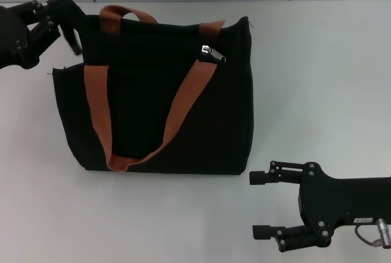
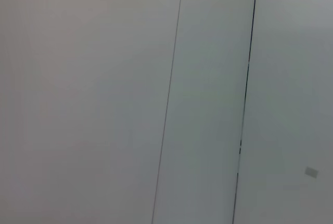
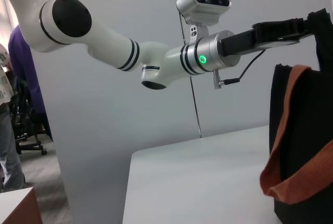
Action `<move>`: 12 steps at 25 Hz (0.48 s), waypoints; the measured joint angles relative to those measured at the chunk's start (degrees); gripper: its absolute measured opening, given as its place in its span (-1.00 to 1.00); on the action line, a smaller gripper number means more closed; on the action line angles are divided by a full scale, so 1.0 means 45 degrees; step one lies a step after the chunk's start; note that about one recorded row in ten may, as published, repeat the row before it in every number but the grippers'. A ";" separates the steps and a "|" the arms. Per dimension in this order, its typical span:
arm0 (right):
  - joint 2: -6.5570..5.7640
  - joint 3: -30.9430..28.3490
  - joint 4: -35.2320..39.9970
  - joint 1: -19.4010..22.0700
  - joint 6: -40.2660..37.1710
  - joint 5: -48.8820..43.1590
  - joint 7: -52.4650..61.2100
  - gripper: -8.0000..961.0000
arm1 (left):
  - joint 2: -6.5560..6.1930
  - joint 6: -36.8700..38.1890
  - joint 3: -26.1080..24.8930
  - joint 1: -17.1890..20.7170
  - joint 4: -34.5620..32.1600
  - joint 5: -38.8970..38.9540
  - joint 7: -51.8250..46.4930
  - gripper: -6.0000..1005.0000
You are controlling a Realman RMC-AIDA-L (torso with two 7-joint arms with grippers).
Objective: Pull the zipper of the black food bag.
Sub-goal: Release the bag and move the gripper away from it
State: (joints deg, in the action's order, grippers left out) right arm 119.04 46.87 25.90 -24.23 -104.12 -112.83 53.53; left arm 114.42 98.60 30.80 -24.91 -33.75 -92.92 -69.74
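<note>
Right gripper (image 1: 259,205) sits open, well apart from zipper (image 1: 213,53).

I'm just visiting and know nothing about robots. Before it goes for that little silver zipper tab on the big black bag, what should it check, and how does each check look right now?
1. Small silver teardrop zipper pull in plain sight, uncovered: ok; it lies beside a rust-brown webbing handle.
2. Large boxy black fabric food bag resting steady on the white table: ok.
3. Left gripper steadying the bag's far left corner: ok; it grips the fabric.
4. Right gripper open, ready to pinch: ok; fingers spread apart.
5. Right gripper close to the pull: not ok; it sits near the bag's near right corner, apart from the bag.
6. Path to the pull free of straps: cannot tell.
</note>
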 joint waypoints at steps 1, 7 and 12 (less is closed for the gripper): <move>0.0007 0.0009 -0.0006 -0.0039 0.0002 0.0011 0.0004 0.70 | -0.0006 0.0032 0.0027 0.0060 -0.0065 -0.0002 -0.0133 -0.87; 0.0035 0.0023 -0.0023 -0.0192 0.0050 0.0034 0.0019 0.70 | -0.0379 0.0274 0.0219 0.0358 -0.0486 -0.0156 -0.1195 -0.50; 0.0041 -0.0075 -0.0032 -0.0277 0.0053 0.0047 0.0112 0.70 | -0.1140 0.0952 0.0486 0.0742 -0.2004 -0.0997 -0.3320 -0.13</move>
State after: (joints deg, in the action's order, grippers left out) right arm 119.22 46.53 25.75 -25.48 -103.88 -112.62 54.04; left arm 109.29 102.89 32.99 -21.57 -42.76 -97.40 -84.68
